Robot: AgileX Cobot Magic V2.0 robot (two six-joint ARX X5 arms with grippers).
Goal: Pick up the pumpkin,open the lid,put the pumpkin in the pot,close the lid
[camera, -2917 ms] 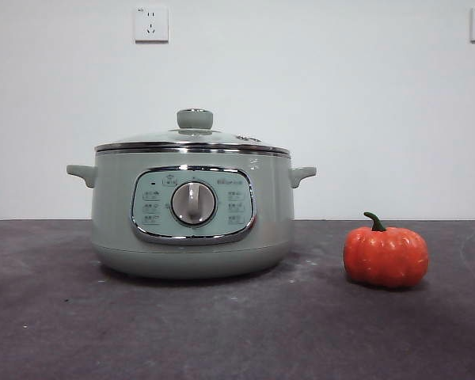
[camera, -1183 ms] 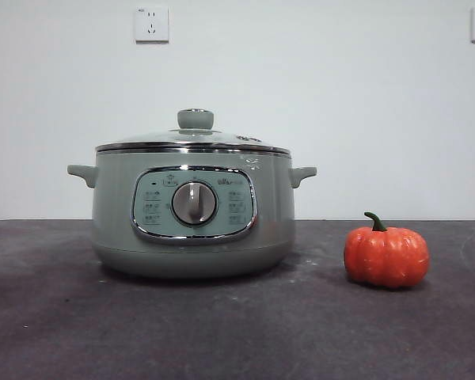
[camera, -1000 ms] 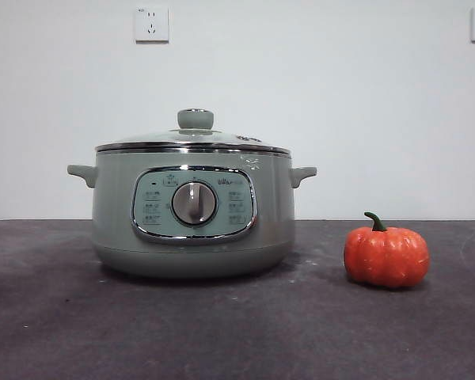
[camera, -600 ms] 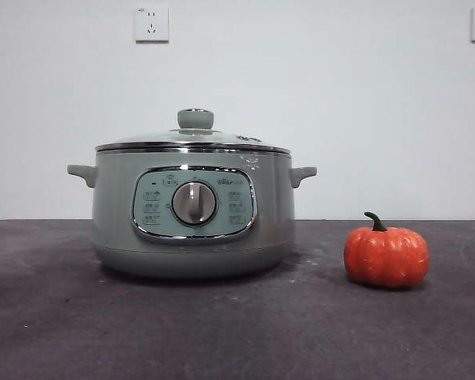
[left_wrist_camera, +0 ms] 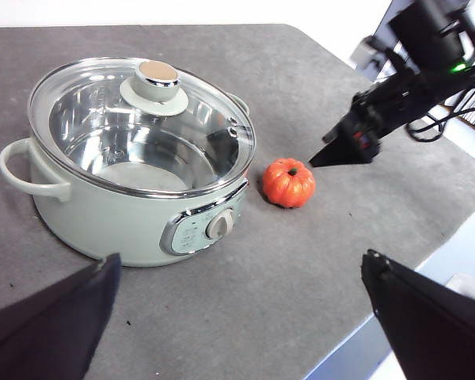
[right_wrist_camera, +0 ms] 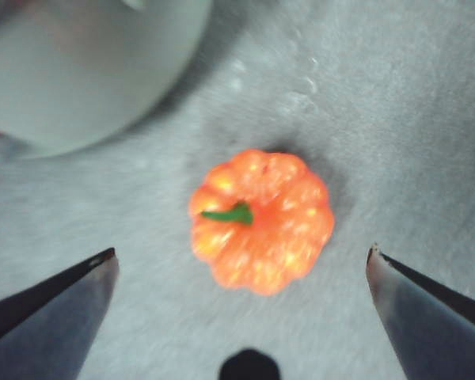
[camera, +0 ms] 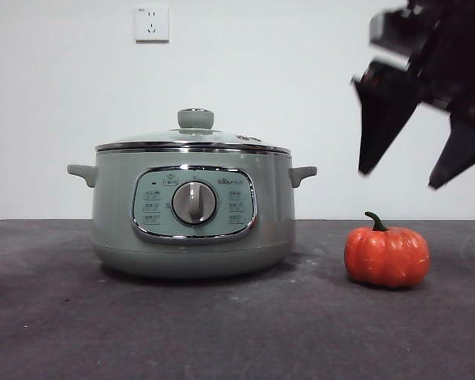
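Orange-red and ribbed, the small toy pumpkin [camera: 386, 256] with its curved green stem is seen standing on the dark grey bench [camera: 222, 332], just beside the large sage-green electric pot [camera: 191, 210] and apart from it. The round glass lid [left_wrist_camera: 142, 119] with its chrome rim and pale green knob is seated on the pot, so nothing of the task is judged done: the pumpkin is not yet picked up, the lid is unopened, and loading and closing remain. The right gripper [camera: 404, 178] is held above the pumpkin, its black fingers [right_wrist_camera: 55, 297] spread wide to either side, touching and holding nothing. The left gripper [left_wrist_camera: 237, 317] is kept high over the bench's near edge, fingers likewise wide apart and empty.
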